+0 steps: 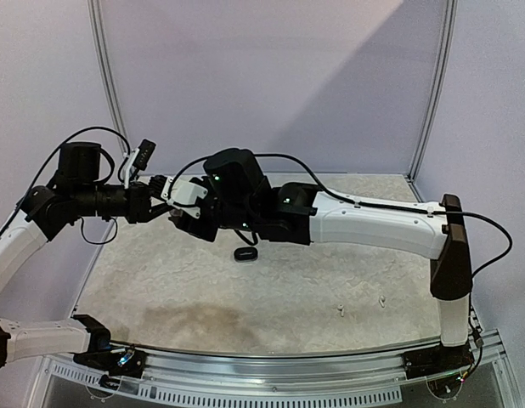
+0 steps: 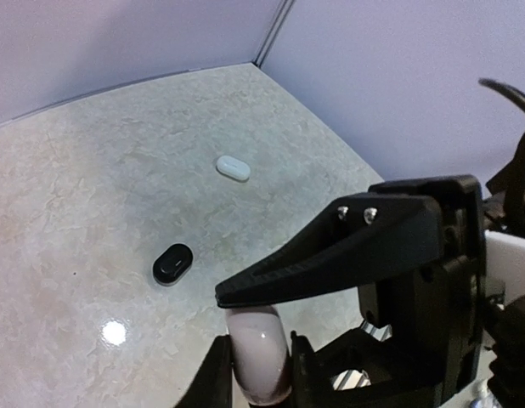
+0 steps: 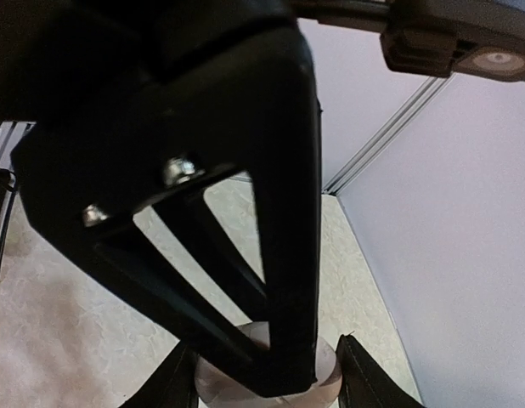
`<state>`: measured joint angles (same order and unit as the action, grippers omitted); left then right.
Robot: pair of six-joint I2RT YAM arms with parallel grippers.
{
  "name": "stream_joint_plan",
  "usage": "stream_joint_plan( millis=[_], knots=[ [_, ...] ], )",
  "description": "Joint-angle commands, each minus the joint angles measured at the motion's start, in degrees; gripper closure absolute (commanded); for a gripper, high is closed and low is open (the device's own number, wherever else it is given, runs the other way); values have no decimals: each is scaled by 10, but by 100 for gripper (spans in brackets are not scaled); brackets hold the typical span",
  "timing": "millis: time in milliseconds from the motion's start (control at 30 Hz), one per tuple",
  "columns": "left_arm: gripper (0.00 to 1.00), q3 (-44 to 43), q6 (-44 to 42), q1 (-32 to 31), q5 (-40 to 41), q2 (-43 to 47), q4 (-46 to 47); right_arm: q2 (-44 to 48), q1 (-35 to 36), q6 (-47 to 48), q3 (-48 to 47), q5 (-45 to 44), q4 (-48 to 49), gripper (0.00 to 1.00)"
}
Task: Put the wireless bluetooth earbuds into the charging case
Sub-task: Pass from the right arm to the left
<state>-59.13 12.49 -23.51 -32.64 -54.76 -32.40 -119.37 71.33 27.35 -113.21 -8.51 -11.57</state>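
Marbled beige bench [image 1: 203, 297] under lilac walls: two tiny white earbuds [image 1: 340, 310] lie near its front right, well apart from both claws, which meet in the air at centre-left. Between them, the left claw [image 2: 259, 389] and right claw [image 3: 267, 387] both clench a pale rounded pebble-like charging case [image 2: 258, 340]. A black oval case [image 2: 172, 263] and a white oval case [image 2: 233, 167] rest on the bench.

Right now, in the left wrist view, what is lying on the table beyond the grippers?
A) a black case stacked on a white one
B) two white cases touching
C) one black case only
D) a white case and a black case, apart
D: the white case lies farther back on the table and the black case nearer, with bare surface between them.
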Motion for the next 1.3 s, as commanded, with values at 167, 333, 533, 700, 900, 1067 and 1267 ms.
stream_joint_plan(
  millis=[167, 333, 533, 700, 900, 1067, 1267],
  knots=[
    [100, -18, -41, -6, -28, 1, -67, 5, 10, -5, -15, -38, -8, 100],
    [93, -24, -41, -6, -58, -17, -92, 14, 7, -2, -11, -63, -3, 100],
    [66, -1, 1, -7, -57, -23, -84, 15, 7, -4, -11, -70, 7, 100],
    [100, -15, -7, -6, -41, -23, -86, 20, 7, -9, 0, -62, 10, 100],
    [100, -20, -48, -4, -34, -9, -86, 28, -5, -30, 2, -25, -33, 44],
    [100, -25, -158, 2, -61, 7, -97, 77, -72, -136, 29, 193, -121, 12],
    [100, -16, -225, 0, -144, 14, -95, 134, -101, -179, 92, 383, -114, 14]
  ],
)
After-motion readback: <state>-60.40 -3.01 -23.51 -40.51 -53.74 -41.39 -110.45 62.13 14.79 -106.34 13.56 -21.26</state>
